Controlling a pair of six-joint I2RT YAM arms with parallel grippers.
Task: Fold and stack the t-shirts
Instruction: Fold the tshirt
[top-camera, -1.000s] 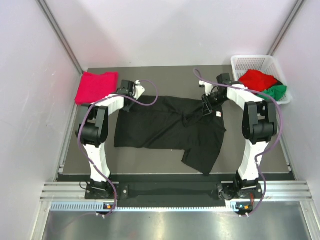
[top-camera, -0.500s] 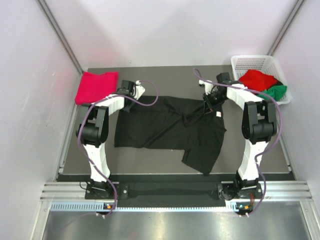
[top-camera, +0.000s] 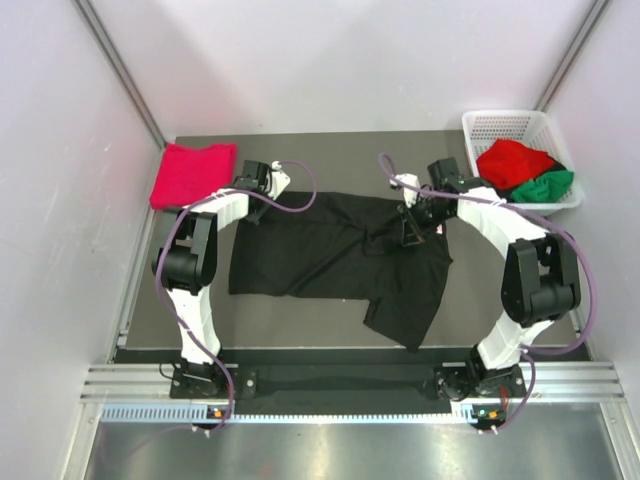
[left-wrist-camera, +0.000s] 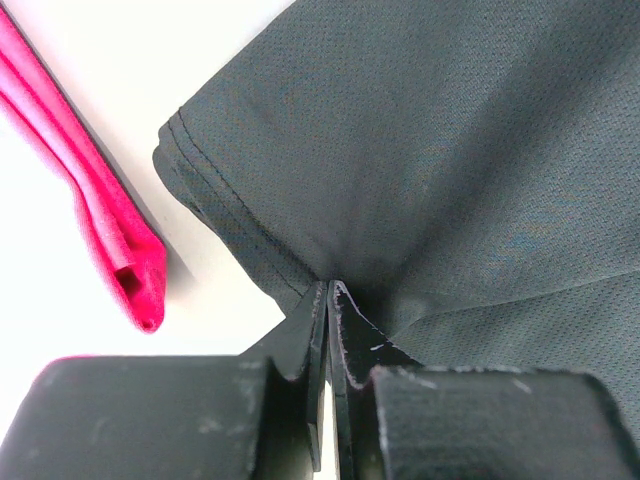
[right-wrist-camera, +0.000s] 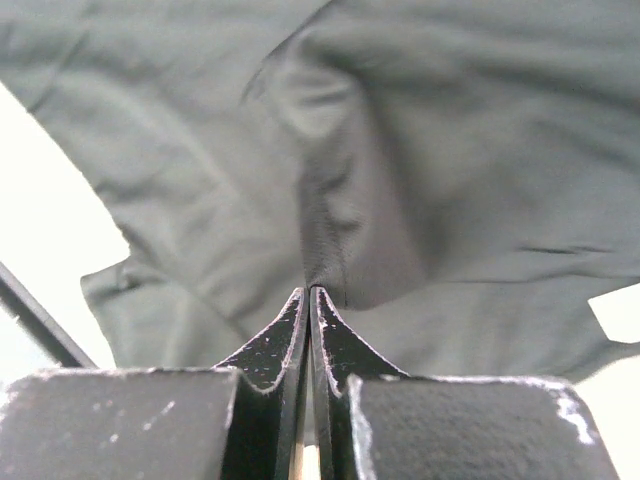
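A black t-shirt (top-camera: 340, 260) lies spread and rumpled on the dark mat. My left gripper (top-camera: 262, 196) is shut on its far left edge, near a hemmed sleeve (left-wrist-camera: 230, 200). My right gripper (top-camera: 408, 226) is shut on a raised fold of the shirt (right-wrist-camera: 340, 230) at its far right part. A crimson-pink t-shirt (top-camera: 192, 174) lies folded at the far left corner; its edge shows in the left wrist view (left-wrist-camera: 110, 240). A bright red t-shirt (top-camera: 514, 160) and a green one (top-camera: 548, 184) lie in the basket.
A white mesh basket (top-camera: 500, 126) stands at the far right corner. White walls close in the left, right and far sides. A metal rail runs along the near edge of the table.
My right arm has swung outward; its gripper has moved a little nearer and left with the black fold pinched in it. The left gripper has stayed in place.
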